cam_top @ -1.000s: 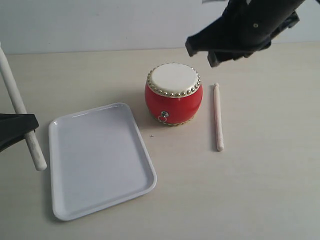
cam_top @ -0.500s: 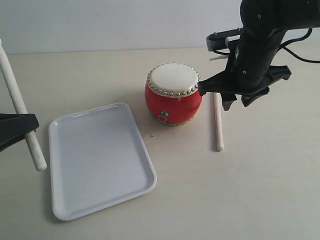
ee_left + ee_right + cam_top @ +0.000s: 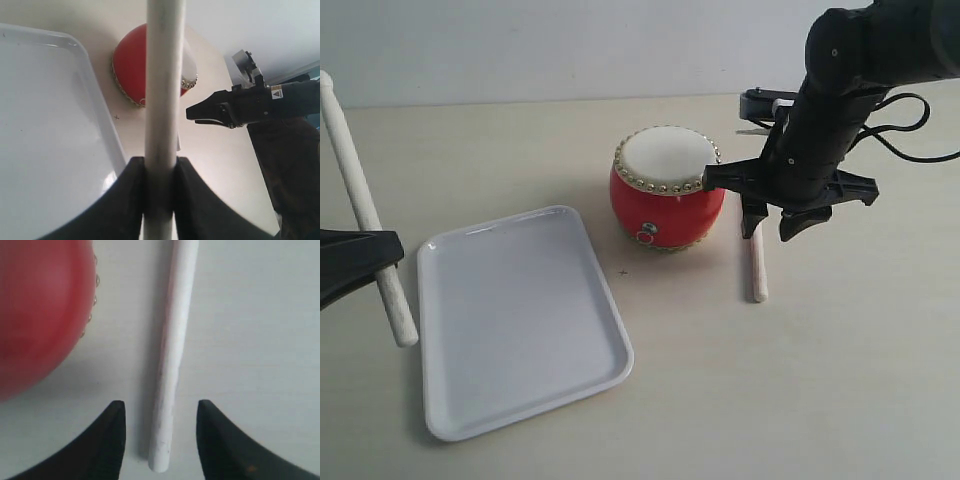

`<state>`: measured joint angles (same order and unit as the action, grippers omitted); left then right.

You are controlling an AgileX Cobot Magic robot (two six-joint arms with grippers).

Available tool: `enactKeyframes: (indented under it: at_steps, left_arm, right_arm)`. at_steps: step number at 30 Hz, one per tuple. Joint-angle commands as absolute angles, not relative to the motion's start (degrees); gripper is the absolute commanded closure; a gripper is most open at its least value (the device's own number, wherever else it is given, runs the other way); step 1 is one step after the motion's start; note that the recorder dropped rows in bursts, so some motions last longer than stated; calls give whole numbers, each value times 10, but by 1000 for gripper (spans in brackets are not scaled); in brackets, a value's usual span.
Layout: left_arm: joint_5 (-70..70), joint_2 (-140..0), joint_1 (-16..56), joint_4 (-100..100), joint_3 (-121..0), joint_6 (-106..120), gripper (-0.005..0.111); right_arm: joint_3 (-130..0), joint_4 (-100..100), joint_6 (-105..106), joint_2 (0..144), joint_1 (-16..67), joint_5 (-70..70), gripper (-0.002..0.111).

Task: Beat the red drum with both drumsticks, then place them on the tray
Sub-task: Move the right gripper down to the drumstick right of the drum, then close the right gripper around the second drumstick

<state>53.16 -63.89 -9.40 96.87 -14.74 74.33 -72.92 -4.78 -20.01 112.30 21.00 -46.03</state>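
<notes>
The red drum with its cream skin stands upright mid-table. My left gripper is shut on one drumstick, holding it steeply tilted above the table left of the white tray; the left wrist view shows its jaws clamped on that drumstick. The other drumstick lies flat on the table just right of the drum. My right gripper hovers low over it, open, one finger on each side of the drumstick near its end, not touching it. The drum is close beside.
The tray holds nothing and lies left of the drum. A black cable trails behind the right arm. Bare pale table extends in front of the drum and to the right.
My right arm has come down from higher up and now straddles the lying drumstick. The left gripper and its drumstick have barely moved.
</notes>
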Motion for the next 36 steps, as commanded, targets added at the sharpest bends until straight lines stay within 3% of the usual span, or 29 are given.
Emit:
enactKeyframes:
  at_steps: [1, 36]
  left_arm:
    - [540, -640, -91, 973, -147, 747, 107]
    - [540, -640, -91, 973, -147, 747, 107]
  right_arm:
    - [-729, -53, -202, 1131, 207, -453, 65]
    - [-729, -14, -252, 1179, 214, -410, 65]
